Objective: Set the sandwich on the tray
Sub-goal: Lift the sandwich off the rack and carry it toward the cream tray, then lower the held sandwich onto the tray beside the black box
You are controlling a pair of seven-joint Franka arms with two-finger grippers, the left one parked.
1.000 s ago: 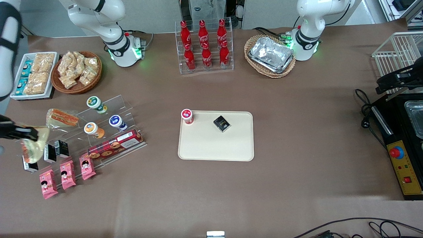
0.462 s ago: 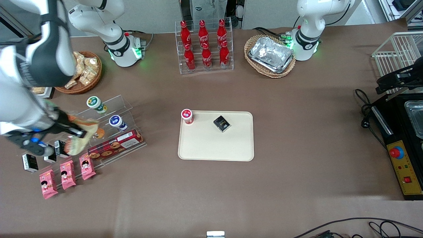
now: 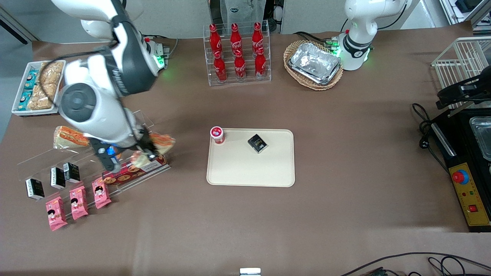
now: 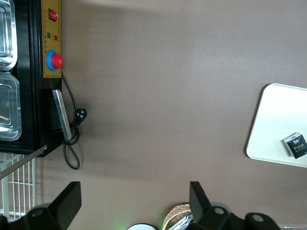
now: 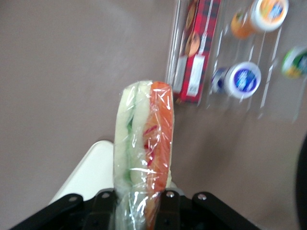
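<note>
The pincer (image 3: 147, 153) grips the sandwich (image 3: 161, 141) above the cookie box (image 3: 134, 168), at centre left of the front view. The wrist view best shows the fingers (image 5: 169, 211) closed on the wrapped wedge's orange and green layers. The sandwich has moved closer to the tray (image 3: 251, 168) than half a second ago.

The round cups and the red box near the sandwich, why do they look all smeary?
In the right wrist view they are motion-blurred, while the sandwich in the hand looks sharper; in the front view the tray is crisp.
</note>
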